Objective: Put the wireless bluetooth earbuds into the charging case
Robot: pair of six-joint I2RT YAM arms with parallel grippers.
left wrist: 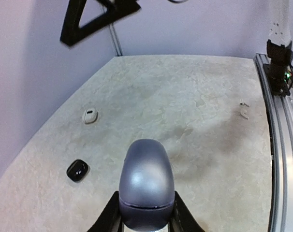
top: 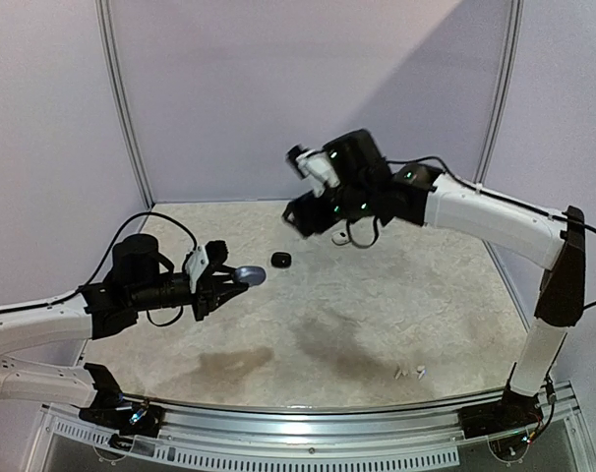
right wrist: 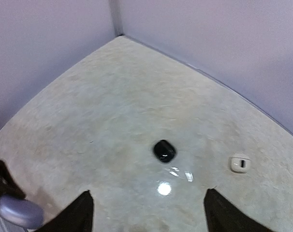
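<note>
Right gripper (right wrist: 147, 193) aloft, seemingly agape.

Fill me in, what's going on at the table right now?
The left gripper is clamped on a rounded grey-purple case, lid closed, held above the table. The right gripper hangs high with open, empty jaws. A small black piece and a small white piece lie mid-table; two white stemmed earbuds sit near its front edge.
</note>
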